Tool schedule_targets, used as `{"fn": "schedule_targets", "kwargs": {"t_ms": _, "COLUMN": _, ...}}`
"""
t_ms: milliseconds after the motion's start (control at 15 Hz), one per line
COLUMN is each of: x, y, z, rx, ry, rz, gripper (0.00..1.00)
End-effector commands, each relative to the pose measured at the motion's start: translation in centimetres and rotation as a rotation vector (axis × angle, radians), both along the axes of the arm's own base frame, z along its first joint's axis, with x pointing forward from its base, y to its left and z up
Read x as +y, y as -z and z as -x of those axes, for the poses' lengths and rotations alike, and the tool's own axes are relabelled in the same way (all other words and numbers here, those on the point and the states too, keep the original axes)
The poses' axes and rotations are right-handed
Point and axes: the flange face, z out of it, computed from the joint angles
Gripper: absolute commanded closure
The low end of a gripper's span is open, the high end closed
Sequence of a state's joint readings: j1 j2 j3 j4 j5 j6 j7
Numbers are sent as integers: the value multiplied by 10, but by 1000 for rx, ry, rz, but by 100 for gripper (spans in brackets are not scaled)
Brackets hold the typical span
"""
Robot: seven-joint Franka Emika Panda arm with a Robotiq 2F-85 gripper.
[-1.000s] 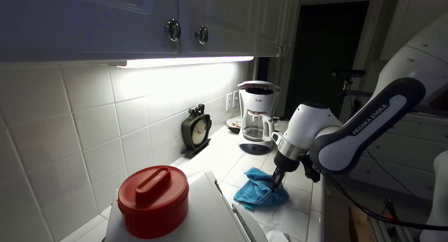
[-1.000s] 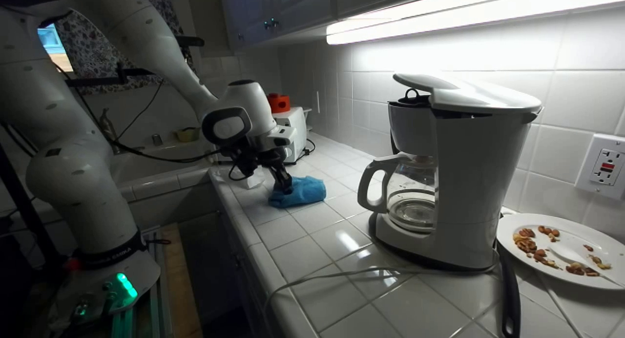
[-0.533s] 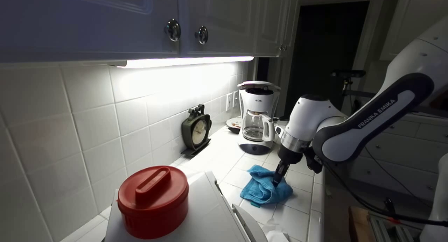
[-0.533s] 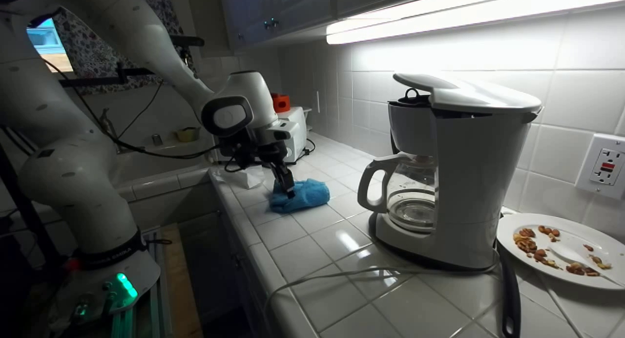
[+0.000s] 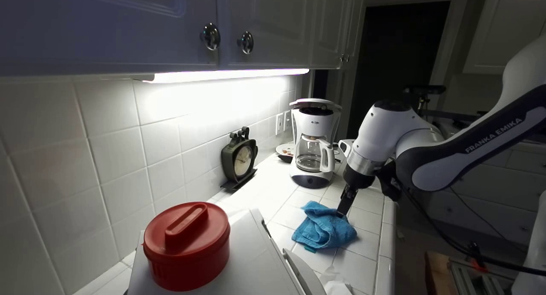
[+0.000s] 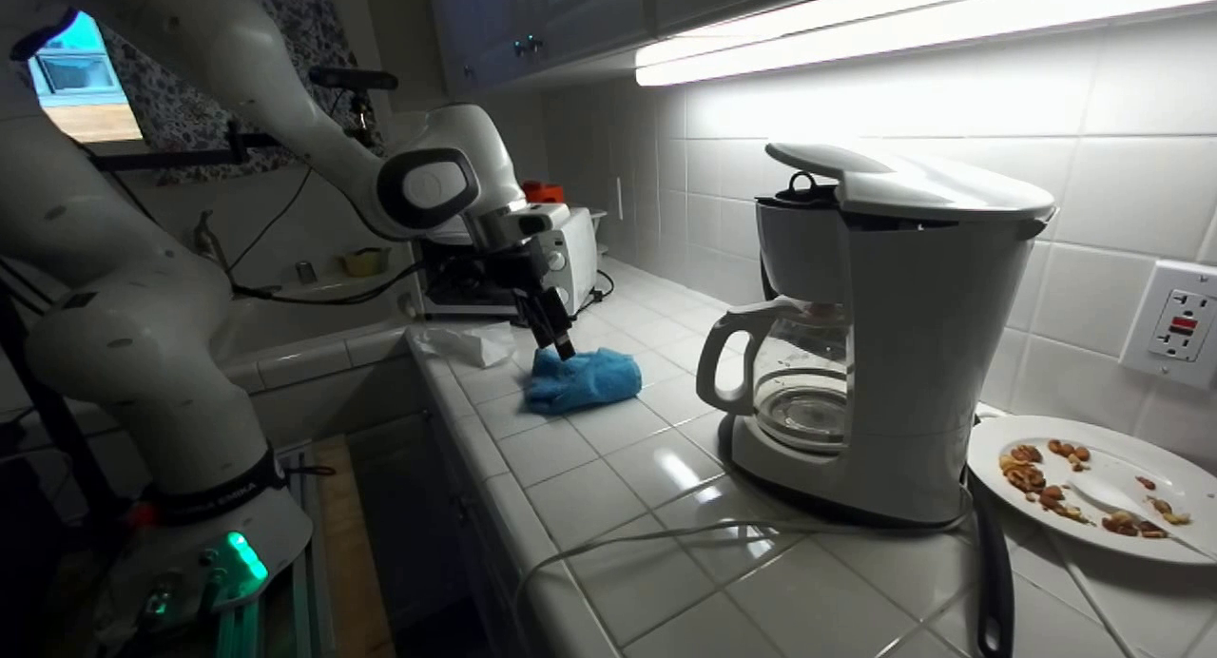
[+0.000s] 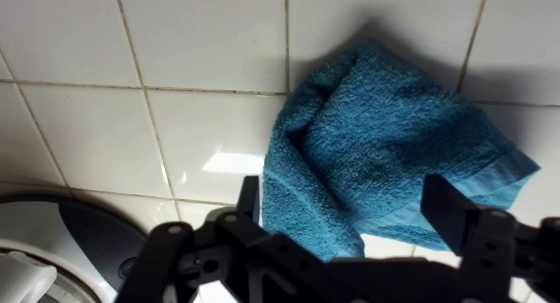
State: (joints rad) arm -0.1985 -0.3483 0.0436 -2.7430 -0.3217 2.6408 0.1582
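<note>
A crumpled blue towel (image 7: 376, 136) lies on the white tiled counter, and it shows in both exterior views (image 5: 324, 231) (image 6: 585, 382). Just over it hangs my gripper (image 7: 344, 204), jaws spread wide with nothing gripped between them. From the wrist, the towel spreads out below and beyond the two black fingers (image 7: 448, 215). In an exterior view the gripper (image 6: 565, 352) has its tips at the towel's upper edge; whether they still brush the cloth, I cannot tell.
A white coffee maker (image 6: 932, 373) with a glass carafe stands farther along the counter, its cord (image 6: 685, 531) trailing forward. Beside it is a plate (image 6: 989, 439) of nuts. A red lidded container (image 5: 187, 248) tops a white appliance (image 5: 247, 256). A dark scale (image 5: 230, 158) stands by the wall.
The gripper has let go of the towel, opened and risen up from it. The towel shifted slightly toward the coffee maker in the first half second, then stayed put.
</note>
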Motion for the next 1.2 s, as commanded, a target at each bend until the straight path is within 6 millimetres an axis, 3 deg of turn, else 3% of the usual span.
{"fn": "schedule_targets", "kwargs": {"t_ms": 0, "x": -6, "y": -2, "z": 2, "rx": 2, "ry": -3, "rz": 77, "gripper": 0}}
{"fn": "schedule_targets", "kwargs": {"t_ms": 533, "x": -15, "y": 7, "z": -10, "rx": -123, "ry": 8, "rz": 37, "gripper": 0}}
{"fn": "schedule_targets", "kwargs": {"t_ms": 1067, "x": -31, "y": 39, "z": -11, "rx": -127, "ry": 16, "rz": 9, "gripper": 0}}
{"fn": "schedule_targets", "kwargs": {"t_ms": 1133, "x": -34, "y": 41, "z": -10, "rx": -128, "ry": 18, "rz": 11, "gripper": 14}}
